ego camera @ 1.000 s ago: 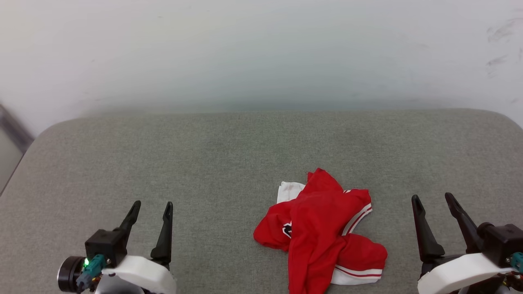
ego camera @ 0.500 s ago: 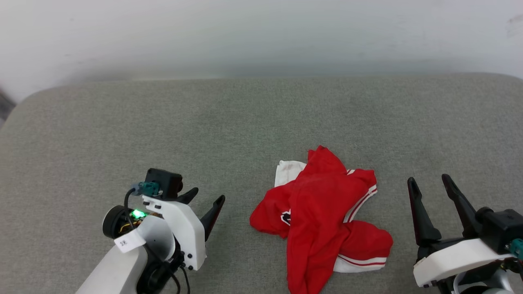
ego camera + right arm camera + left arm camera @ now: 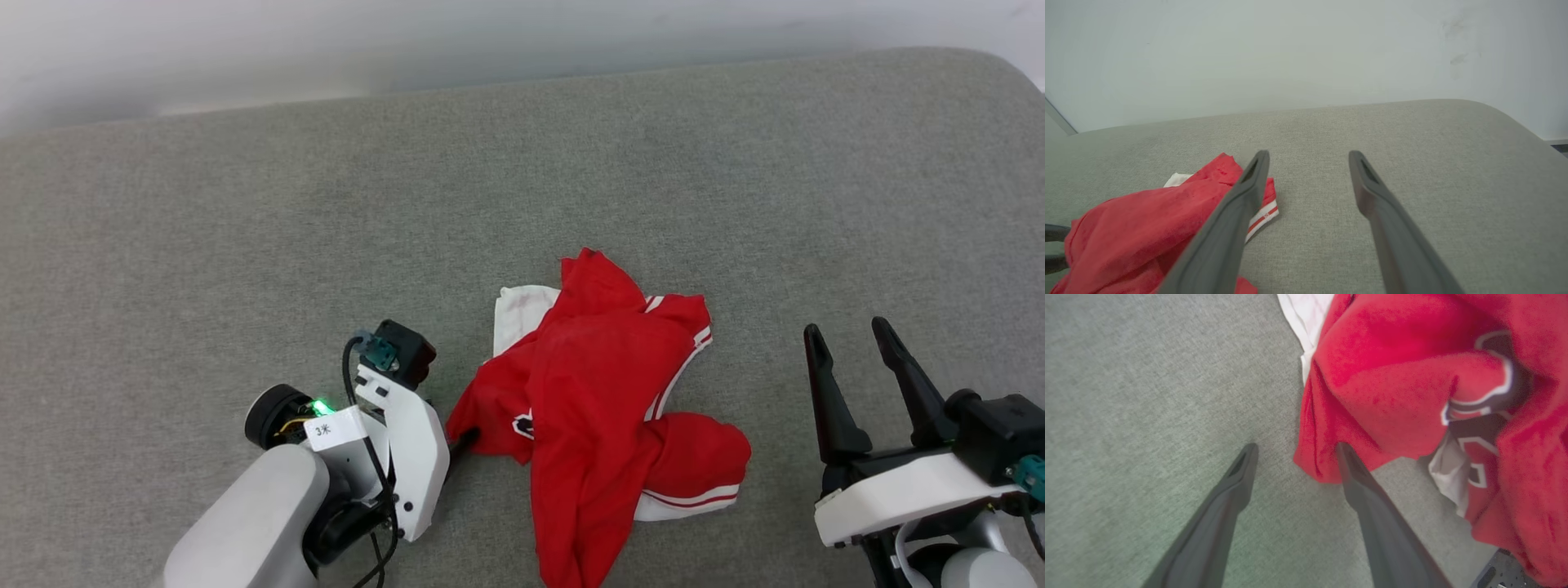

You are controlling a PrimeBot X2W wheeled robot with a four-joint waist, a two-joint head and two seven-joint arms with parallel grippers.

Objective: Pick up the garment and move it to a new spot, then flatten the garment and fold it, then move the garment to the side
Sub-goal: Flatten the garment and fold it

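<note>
a pale wall [image 3: 1249, 61] stands behind a wide grey upholstered surface [image 3: 245, 245]. the garment [image 3: 588, 392] lies crumpled on that surface, between my two grippers.

my left gripper [image 3: 1295, 447] is spread wide and holds nothing. it sits low over the fabric with the nearest red fold right at its fingertips. the fold's edge lies between them and against the tip of one finger, though i cannot tell whether that tip presses the cloth. my right gripper [image 3: 846, 328] is also parted and empty, hovering apart from the heap. the heap's striped trim [image 3: 1261, 216] lies just off to the side of its nearer finger.

i judge the jersey to be light, thin and limp. it will sag from any single hold, slide easily over the cushion, and cannot break. the heap is several layers thick, so a pinch on a bulge may take more than one layer. a white sleeve [image 3: 518, 306] pokes out beyond my left fingertips, and the black, white-edged print [image 3: 1490, 412] shows further in. the best hold, i think, is the free red edge just ahead of my left fingers, pinched deep so the smooth cloth does not slip out.
</note>
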